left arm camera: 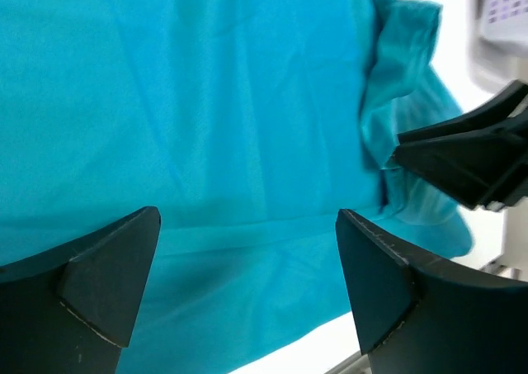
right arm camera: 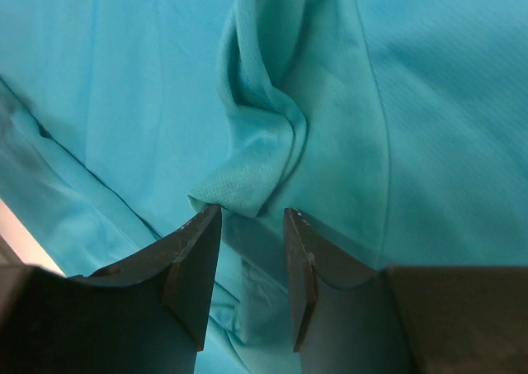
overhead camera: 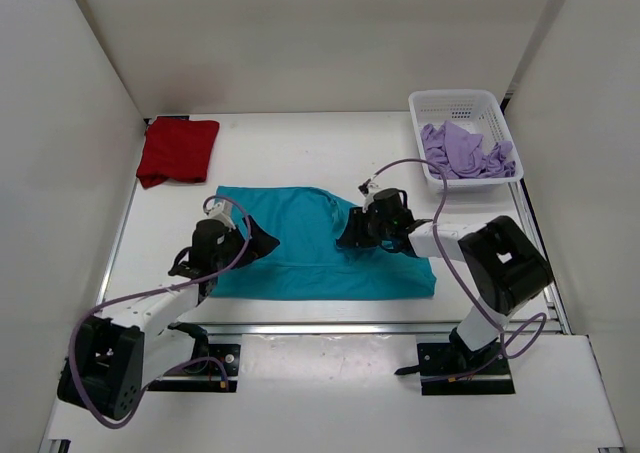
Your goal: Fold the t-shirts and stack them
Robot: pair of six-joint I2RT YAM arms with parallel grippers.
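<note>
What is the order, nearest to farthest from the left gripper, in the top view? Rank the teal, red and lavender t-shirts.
From the left gripper:
1. Teal t-shirt, spread out directly beneath it at the table's centre.
2. Red t-shirt, folded at the far left corner.
3. Lavender t-shirt, bunched in the white basket at the far right.

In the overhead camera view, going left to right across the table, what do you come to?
Red shirt → left gripper → right gripper → basket with the lavender shirt. Both grippers are over the teal shirt.
</note>
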